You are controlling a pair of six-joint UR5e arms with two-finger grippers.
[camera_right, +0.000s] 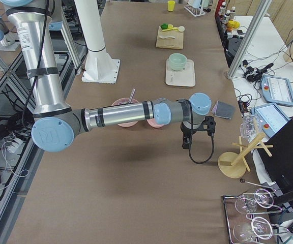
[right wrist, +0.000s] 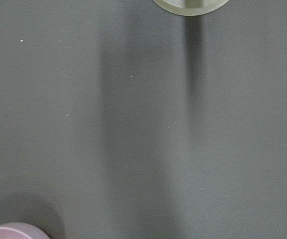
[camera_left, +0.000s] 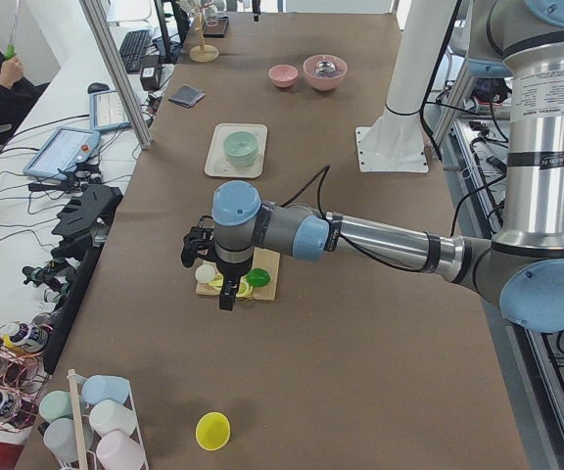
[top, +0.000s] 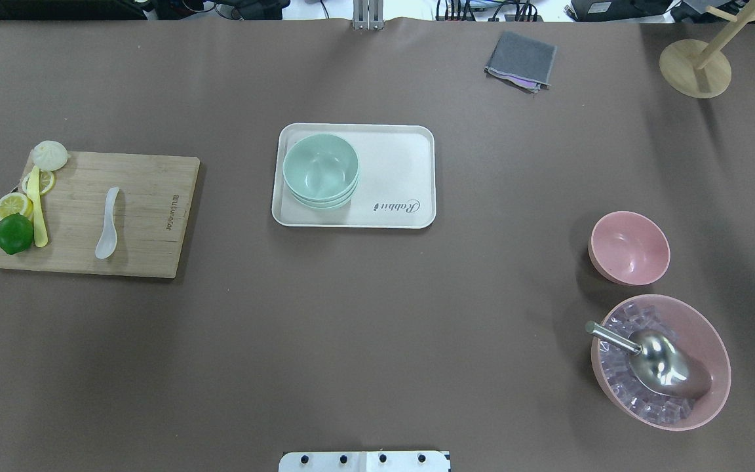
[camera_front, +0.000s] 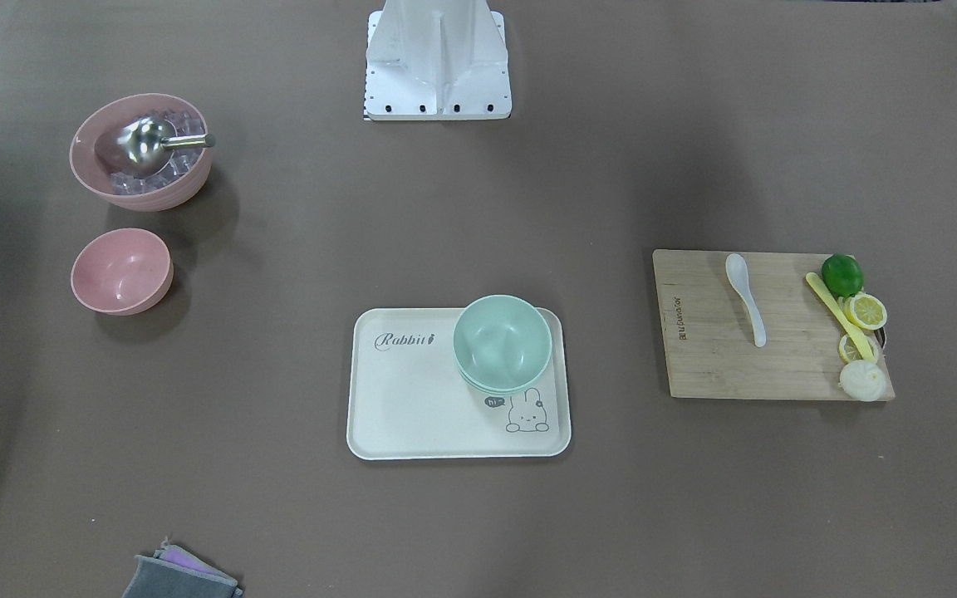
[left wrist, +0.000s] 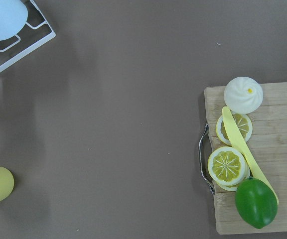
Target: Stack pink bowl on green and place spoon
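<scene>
The small pink bowl (camera_front: 121, 272) stands empty on the table, also in the overhead view (top: 629, 247). Stacked green bowls (camera_front: 502, 343) sit on a cream tray (camera_front: 412, 415), also seen from overhead (top: 320, 169). A white spoon (camera_front: 746, 309) lies on a wooden cutting board (camera_front: 711, 365), also seen from overhead (top: 108, 223). My left gripper (camera_left: 226, 294) shows only in the exterior left view, high over the board's outer end. My right gripper (camera_right: 186, 145) shows in the exterior right and left views, high beyond the pink bowls. I cannot tell whether either is open or shut.
A large pink bowl (top: 712, 393) holds ice cubes and a metal scoop (top: 656, 364). A lime (left wrist: 255, 203), lemon slices (left wrist: 227, 166), a bun (left wrist: 243, 94) and a yellow knife lie on the board. A grey cloth (top: 522, 60) and a wooden stand (top: 695, 65) are at the far side.
</scene>
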